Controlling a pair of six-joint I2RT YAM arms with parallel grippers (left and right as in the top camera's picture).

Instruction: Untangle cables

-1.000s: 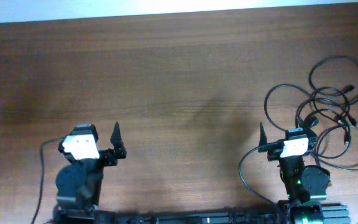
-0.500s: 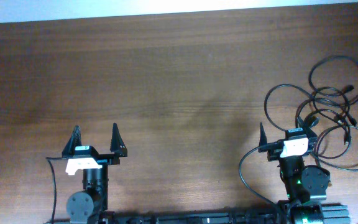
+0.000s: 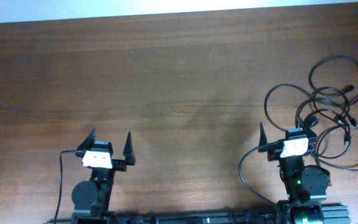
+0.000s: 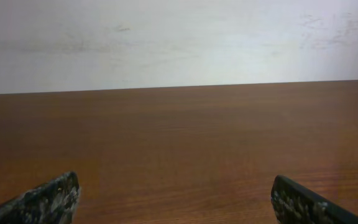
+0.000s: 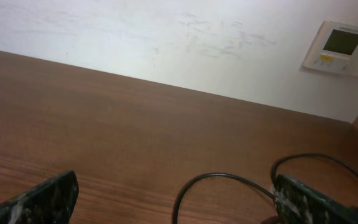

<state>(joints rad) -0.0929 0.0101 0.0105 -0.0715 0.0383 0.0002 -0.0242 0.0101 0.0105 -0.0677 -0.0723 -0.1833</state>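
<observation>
The cables (image 3: 331, 118) are thin black cords tangled in several overlapping loops at the table's right side, with small plugs near the outer loops. My right gripper (image 3: 281, 132) is open and empty, just left of the tangle. One cable loop (image 5: 229, 180) lies on the table between its spread fingers in the right wrist view, running up to the right finger (image 5: 303, 199). My left gripper (image 3: 110, 140) is open and empty at the near left, far from the cables. The left wrist view shows its gripper (image 4: 176, 205) over bare wood, with no cable in sight.
The wooden table (image 3: 166, 74) ends at a white wall along its far edge. A wall control panel (image 5: 340, 46) hangs at the upper right. A thicker black arm wire (image 3: 244, 171) loops beside the right arm base, and another (image 3: 61, 180) runs beside the left arm.
My left gripper has turned to face forward, then shifted right and slightly toward the near edge, still open. The right arm and the cables have not moved.
</observation>
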